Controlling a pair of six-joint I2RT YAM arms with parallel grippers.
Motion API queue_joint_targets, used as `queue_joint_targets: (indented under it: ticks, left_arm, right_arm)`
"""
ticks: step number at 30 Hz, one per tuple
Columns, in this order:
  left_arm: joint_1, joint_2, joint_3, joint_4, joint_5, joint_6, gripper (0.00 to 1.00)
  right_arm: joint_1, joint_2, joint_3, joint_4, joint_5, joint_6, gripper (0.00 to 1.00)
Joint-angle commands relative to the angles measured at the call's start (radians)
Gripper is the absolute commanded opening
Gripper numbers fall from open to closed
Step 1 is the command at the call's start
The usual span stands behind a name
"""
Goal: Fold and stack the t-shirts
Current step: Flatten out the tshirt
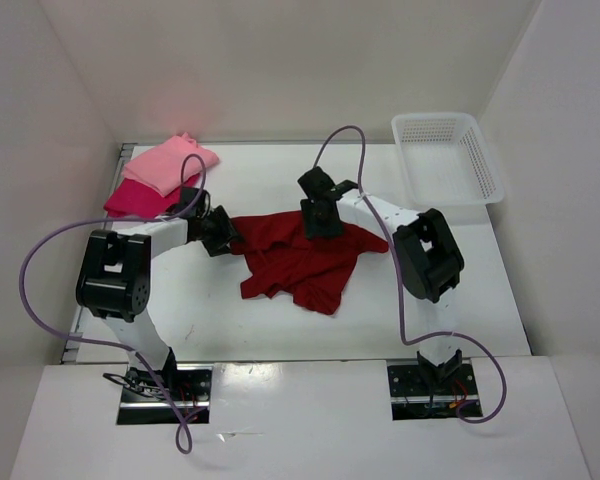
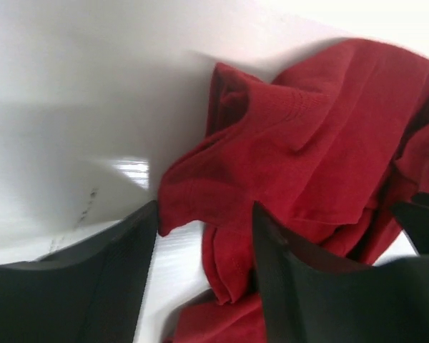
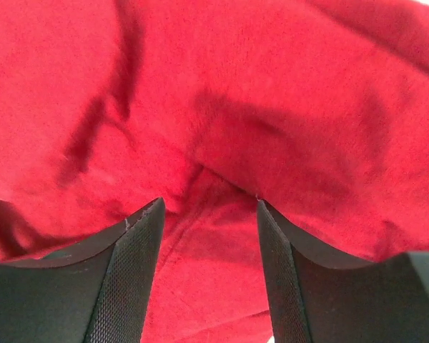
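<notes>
The dark maroon t-shirt (image 1: pixel 305 262) lies crumpled in the middle of the table. My left gripper (image 1: pixel 220 232) is at its left edge. In the left wrist view the left gripper (image 2: pixel 204 243) is open, and a loose fold of the maroon t-shirt (image 2: pixel 307 150) lies between its jaws beside the right finger, not pinched. My right gripper (image 1: pixel 320 216) hangs over the shirt's back edge. It is open just above the maroon cloth (image 3: pixel 222 93), which fills the right wrist view; the right gripper (image 3: pixel 209 214) holds nothing. At the back left the light pink t-shirt (image 1: pixel 172 163) lies folded on the crimson-magenta t-shirt (image 1: pixel 132 198).
A white mesh basket (image 1: pixel 446 156) stands at the back right corner. White walls close in the table on the left, back and right. Purple cables loop over both arms.
</notes>
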Motion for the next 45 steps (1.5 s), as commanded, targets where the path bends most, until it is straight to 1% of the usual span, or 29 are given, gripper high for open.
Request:
queue_joint_targets:
  ticks: [1,2,3,4,5,6,7,8,9,11,13,18,21,22,23,24,26,28,29,30,31,33,34,35,36,38,41,43,45]
  left_arm:
    - [-0.026,0.055,0.004,-0.003,-0.02,0.037,0.58]
    - [-0.038,0.055,0.004,0.006,-0.011,0.037,0.53]
    - [-0.038,0.069,0.014,0.006,0.014,0.022,0.49]
    - [-0.049,0.069,0.024,0.02,0.025,0.007,0.36]
    - [-0.049,0.069,0.024,0.032,0.034,0.006,0.29]
    - [-0.049,0.055,0.034,0.032,0.045,-0.009,0.22]
    - [-0.049,0.043,0.035,0.032,0.045,-0.021,0.16]
    - [-0.049,0.028,0.068,0.023,0.045,-0.021,0.09]
    - [-0.049,-0.004,0.085,0.014,0.055,-0.021,0.06]
    - [-0.026,-0.067,0.126,0.003,0.077,-0.05,0.0]
    - [0.019,-0.127,0.149,0.003,0.115,-0.072,0.0]
    - [0.101,-0.195,0.249,0.014,0.184,-0.124,0.0]
    - [0.178,-0.238,0.312,0.025,0.233,-0.173,0.0]
    - [0.227,-0.267,0.33,0.035,0.242,-0.182,0.0]
    - [0.25,-0.282,0.372,0.035,0.243,-0.191,0.0]
    - [0.27,-0.296,0.395,0.035,0.252,-0.191,0.0]
    - [0.321,-0.334,0.432,0.022,0.252,-0.204,0.0]
    - [0.353,-0.359,0.473,0.032,0.276,-0.231,0.0]
    - [0.381,-0.368,0.501,0.032,0.276,-0.231,0.0]
    - [0.39,-0.368,0.533,0.032,0.276,-0.242,0.0]
    - [0.39,-0.358,0.601,0.032,0.291,-0.257,0.0]
    - [0.401,-0.357,0.657,0.032,0.304,-0.294,0.0]
    - [0.401,-0.357,0.694,0.032,0.314,-0.308,0.0]
    - [0.401,-0.357,0.714,0.045,0.325,-0.317,0.0]
    - [0.401,-0.348,0.738,0.045,0.325,-0.317,0.0]
    - [0.401,-0.348,0.789,0.015,0.325,-0.317,0.0]
    - [0.41,-0.377,0.857,-0.013,0.325,-0.317,0.0]
    - [0.419,-0.39,0.928,-0.043,0.313,-0.284,0.0]
    - [0.419,-0.402,0.988,-0.095,0.269,-0.25,0.0]
  right_arm:
    - [0.024,-0.032,-0.024,-0.031,0.002,0.026,0.6]
    - [0.024,-0.032,-0.024,-0.031,-0.008,0.026,0.59]
    - [0.024,-0.02,-0.014,-0.031,-0.009,0.037,0.52]
    - [0.024,-0.02,-0.013,-0.022,-0.018,0.037,0.46]
    - [0.024,-0.02,-0.003,-0.022,-0.018,0.037,0.37]
    - [0.024,-0.02,0.012,-0.022,-0.018,0.037,0.22]
    - [0.024,-0.02,0.022,-0.022,-0.009,0.047,0.16]
    - [0.024,-0.033,0.032,-0.022,-0.009,0.048,0.11]
    - [0.024,-0.05,0.033,-0.022,0.007,0.057,0.04]
    - [0.024,-0.116,0.062,-0.034,0.017,0.057,0.01]
    - [0.024,-0.186,0.101,-0.053,0.017,0.048,0.0]
    - [0.024,-0.329,0.206,-0.102,-0.004,0.028,0.0]
    - [0.024,-0.426,0.29,-0.126,-0.083,0.006,0.0]
    - [0.024,-0.457,0.324,-0.099,-0.11,0.006,0.0]
    - [0.024,-0.519,0.338,-0.082,-0.133,0.006,0.0]
    - [0.024,-0.549,0.353,-0.065,-0.178,0.006,0.0]
    - [0.024,-0.625,0.396,-0.031,-0.209,0.017,0.0]
    - [0.024,-0.682,0.381,-0.019,-0.219,0.028,0.0]
    - [0.024,-0.748,0.356,-0.008,-0.219,0.028,0.0]
    - [0.024,-0.782,0.292,-0.008,-0.24,0.028,0.0]
    - [-0.01,-0.813,0.254,0.001,-0.252,0.028,0.0]
    - [-0.072,-0.881,0.174,-0.025,-0.262,0.04,0.0]
    - [-0.109,-0.897,0.154,-0.039,-0.271,0.04,0.0]
    - [-0.177,-0.915,0.14,-0.048,-0.289,0.04,0.0]
    - [-0.202,-0.949,0.129,-0.048,-0.335,0.04,0.0]
    - [-0.218,-0.974,0.129,-0.033,-0.349,0.06,0.0]
    - [-0.218,-0.974,0.227,-0.033,-0.4,0.07,0.0]
    - [-0.218,-0.974,0.264,-0.033,-0.464,0.071,0.0]
    - [-0.218,-0.983,0.313,-0.022,-0.496,0.081,0.0]
